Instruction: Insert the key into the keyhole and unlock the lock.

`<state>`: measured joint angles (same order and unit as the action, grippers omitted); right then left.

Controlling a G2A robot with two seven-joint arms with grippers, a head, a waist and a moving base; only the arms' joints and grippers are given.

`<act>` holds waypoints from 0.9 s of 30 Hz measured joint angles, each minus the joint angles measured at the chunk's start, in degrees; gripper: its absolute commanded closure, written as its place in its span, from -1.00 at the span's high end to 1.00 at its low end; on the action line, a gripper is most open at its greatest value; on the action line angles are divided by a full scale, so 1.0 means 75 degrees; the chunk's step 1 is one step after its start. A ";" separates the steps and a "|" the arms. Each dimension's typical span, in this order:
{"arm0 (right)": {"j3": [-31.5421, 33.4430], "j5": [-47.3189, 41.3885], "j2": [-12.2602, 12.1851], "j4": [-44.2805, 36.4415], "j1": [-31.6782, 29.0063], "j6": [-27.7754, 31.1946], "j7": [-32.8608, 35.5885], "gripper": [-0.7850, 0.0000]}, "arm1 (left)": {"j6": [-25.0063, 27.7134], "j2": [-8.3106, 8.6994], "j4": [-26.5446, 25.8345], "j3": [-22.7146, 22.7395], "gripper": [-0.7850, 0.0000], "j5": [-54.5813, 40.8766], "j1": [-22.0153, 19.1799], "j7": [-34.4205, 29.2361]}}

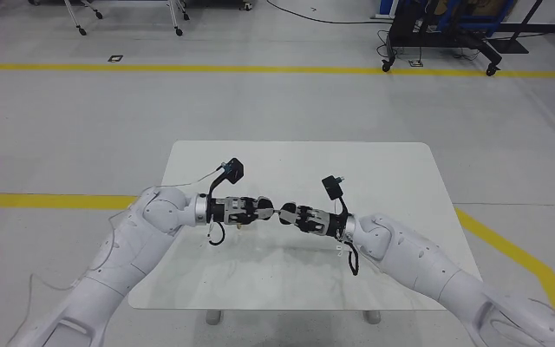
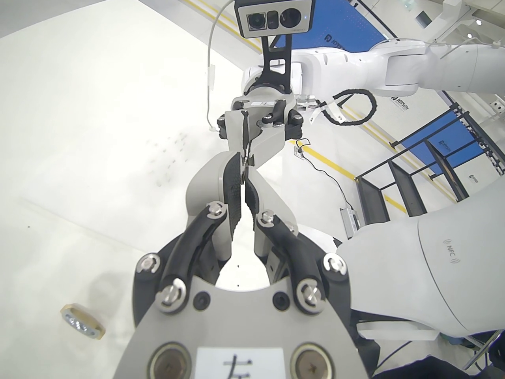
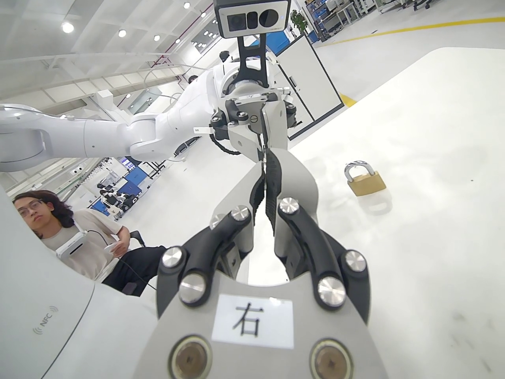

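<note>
My two grippers meet tip to tip above the middle of the white table (image 1: 381,165). A small metal key (image 2: 246,157) spans the gap between their tips, seen edge-on. The left gripper (image 2: 242,171) is shut on one end of it. Facing it, the right gripper (image 3: 265,161) is shut on the other end. In the top view the left gripper (image 1: 263,208) and right gripper (image 1: 286,212) touch at the key (image 1: 276,212). A brass padlock (image 3: 365,180) with a silver shackle lies on the table, apart from both grippers; the padlock (image 2: 82,320) lies below the left gripper.
The tabletop (image 3: 414,128) around the padlock is bare. Beyond the table there is grey floor with yellow lines (image 1: 260,68) and black racks (image 1: 451,35).
</note>
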<state>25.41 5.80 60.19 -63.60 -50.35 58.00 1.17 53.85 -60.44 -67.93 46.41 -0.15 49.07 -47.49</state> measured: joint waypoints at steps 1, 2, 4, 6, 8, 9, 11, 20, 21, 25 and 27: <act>0.0034 0.0015 0.0000 -0.0006 -0.0021 0.0000 0.0013 -1.00 | -0.0079 -0.0004 0.0022 0.0006 1.00 0.0025 -0.0012 0.0043; 0.0079 0.0042 -0.0002 -0.0010 -0.0052 0.0000 0.0028 -1.00 | -0.0167 -0.0009 0.0053 0.0019 1.00 0.0036 -0.0032 0.0096; 0.0147 0.0086 -0.0007 -0.0007 -0.0103 0.0000 0.0042 -1.00 | -0.0234 -0.0011 0.0112 0.0050 1.00 0.0022 -0.0060 0.0158; 0.0237 0.0155 -0.0017 0.0008 -0.0167 0.0000 0.0033 -1.00 | -0.0250 -0.0004 0.0187 0.0109 1.00 0.0002 -0.0078 0.0229; 0.0365 0.0290 -0.0043 0.0048 -0.0244 0.0000 -0.0049 -1.00 | -0.0248 0.0012 0.0255 0.0191 1.00 0.0006 -0.0082 0.0310; 0.0435 0.0359 -0.0062 0.0056 -0.0287 0.0000 -0.0116 -1.00 | -0.0247 0.0022 0.0285 0.0236 1.00 0.0022 -0.0082 0.0355; 0.0641 0.0567 -0.0134 0.0092 -0.0417 0.0000 -0.0314 -1.00 | -0.0289 0.0050 0.0359 0.0364 1.00 0.0096 -0.0075 0.0486; 0.1109 0.0997 -0.0342 0.0012 -0.0776 0.0000 -0.0632 -1.00 | -0.0333 0.0062 0.0389 0.0422 1.00 0.0133 -0.0072 0.0559; 0.1108 0.0996 -0.0342 0.0013 -0.0775 0.0000 -0.0631 -1.00 | -0.0333 0.0062 0.0389 0.0422 1.00 0.0133 -0.0072 0.0559; 0.1107 0.0996 -0.0341 0.0014 -0.0775 0.0000 -0.0630 -1.00 | -0.0363 0.0063 0.0342 0.0434 1.00 0.0159 -0.0056 0.0594; 0.1107 0.0996 -0.0341 0.0014 -0.0775 0.0000 -0.0630 -1.00 | -0.0494 0.0106 0.0049 0.0573 1.00 0.0474 0.0039 0.0788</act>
<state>33.71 13.27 57.63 -63.49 -56.16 58.00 -3.55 50.15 -59.65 -67.56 50.71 3.41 49.36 -41.57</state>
